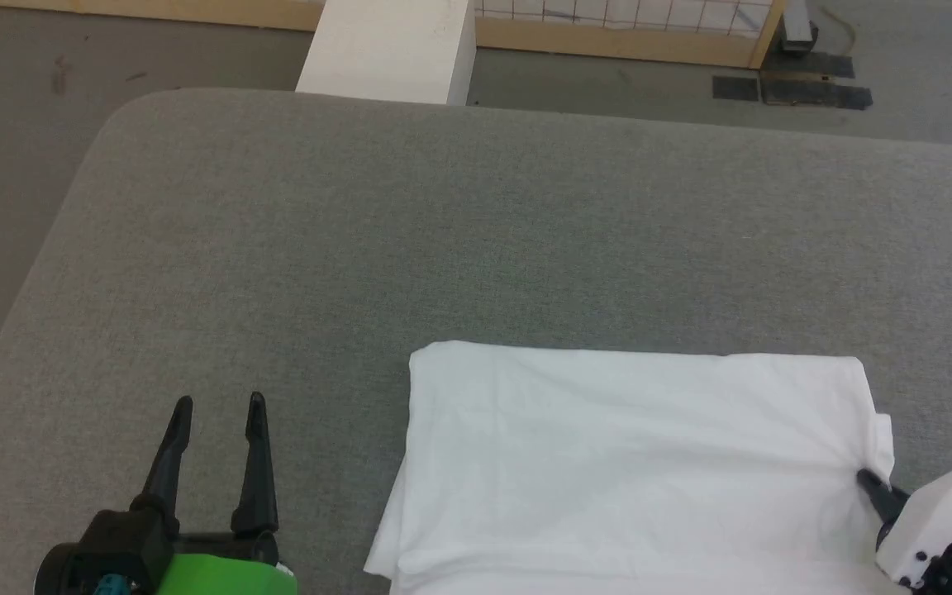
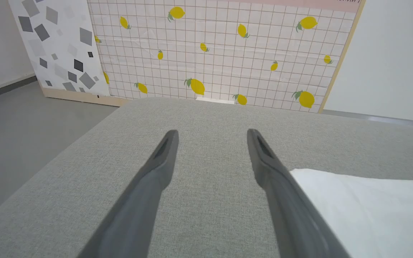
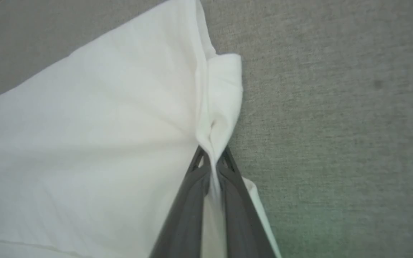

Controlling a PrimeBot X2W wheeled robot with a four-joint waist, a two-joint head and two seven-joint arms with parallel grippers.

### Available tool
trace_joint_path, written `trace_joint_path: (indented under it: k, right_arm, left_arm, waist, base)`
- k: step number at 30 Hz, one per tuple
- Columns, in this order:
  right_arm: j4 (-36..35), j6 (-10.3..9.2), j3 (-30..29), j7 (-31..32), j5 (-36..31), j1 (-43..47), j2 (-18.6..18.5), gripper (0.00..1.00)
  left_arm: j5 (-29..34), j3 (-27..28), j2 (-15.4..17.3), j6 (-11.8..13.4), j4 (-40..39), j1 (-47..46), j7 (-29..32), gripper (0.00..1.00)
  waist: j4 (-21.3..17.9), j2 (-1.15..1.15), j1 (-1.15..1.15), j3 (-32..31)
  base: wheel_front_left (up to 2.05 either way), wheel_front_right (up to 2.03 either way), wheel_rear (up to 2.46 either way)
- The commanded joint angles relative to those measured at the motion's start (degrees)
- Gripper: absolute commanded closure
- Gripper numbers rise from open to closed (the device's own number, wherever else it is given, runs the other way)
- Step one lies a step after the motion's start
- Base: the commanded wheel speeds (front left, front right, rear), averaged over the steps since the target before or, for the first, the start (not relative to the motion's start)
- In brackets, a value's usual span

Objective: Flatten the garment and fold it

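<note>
Closest to me, my right gripper (image 3: 212,161) is clenched on the garment (image 1: 633,463), with a bunched pinch of its right-hand edge squeezed between the two dark fingers. From that pinch, creases fan out into the cloth. The garment lies on the near right part of the table (image 1: 443,231) as a tidy rectangle, already doubled over. Its long axis runs across me from right to left, and its near edge drops out of the head view. So the whole body of cloth lies to the left of the holding arm, and I judge any fold from here has to carry this edge leftward along that axis.

My left gripper (image 1: 221,399) is released, fingers spread, hovering over bare table just off the garment's left edge and touching nothing.

The fabric is thin, soft and white, limp at the corner. The table is a grey woven pad with rounded corners. Beyond its far edge stands a rigid white box (image 1: 389,49), and behind that a gridded panel (image 2: 221,53) printed with lemons.
</note>
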Motion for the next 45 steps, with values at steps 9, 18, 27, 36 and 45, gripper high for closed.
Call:
trace_joint_path:
  k: [9,18,27,36,45]
  right_arm:
    - [0.8,-0.09,-10.0,-1.4,-4.1,-5.2,-4.2,1.00]
    - [-1.1,-0.09,-12.8,-0.3,-6.1,-5.8,-5.0,1.00]
    - [-11.0,-0.09,1.4,5.1,-0.5,-3.1,-0.7,1.00]
    - [-17.0,-0.09,14.8,9.5,1.2,-2.4,0.2,1.00]
    - [-11.5,-0.09,21.5,10.1,-1.2,-5.0,0.4,1.00]
  left_arm:
    - [-1.0,-0.4,-1.0,-0.6,1.1,1.3,-0.3,0.00]
    - [-1.2,-0.3,-1.3,-0.7,1.7,1.7,-0.3,0.00]
    - [-1.4,-0.4,-2.2,-1.0,2.3,2.3,-0.3,0.00]
    - [-1.4,-0.5,-2.7,-1.7,2.5,2.0,-0.3,0.00]
    - [-1.3,-1.3,-3.6,-2.8,3.7,1.1,-0.3,0.00]
  waist:
    - [-1.9,0.00,0.00,-3.1]
    - [-2.2,0.00,0.00,-4.7]
    - [-2.5,0.00,0.00,-6.4]
    - [-1.6,0.00,0.00,-6.2]
    - [1.2,0.00,0.00,-5.6]
  base:
    - [0.00,0.00,0.00]
    - [0.00,0.00,0.00]
    - [0.00,0.00,0.00]
    - [0.00,0.00,0.00]
    - [0.00,0.00,0.00]
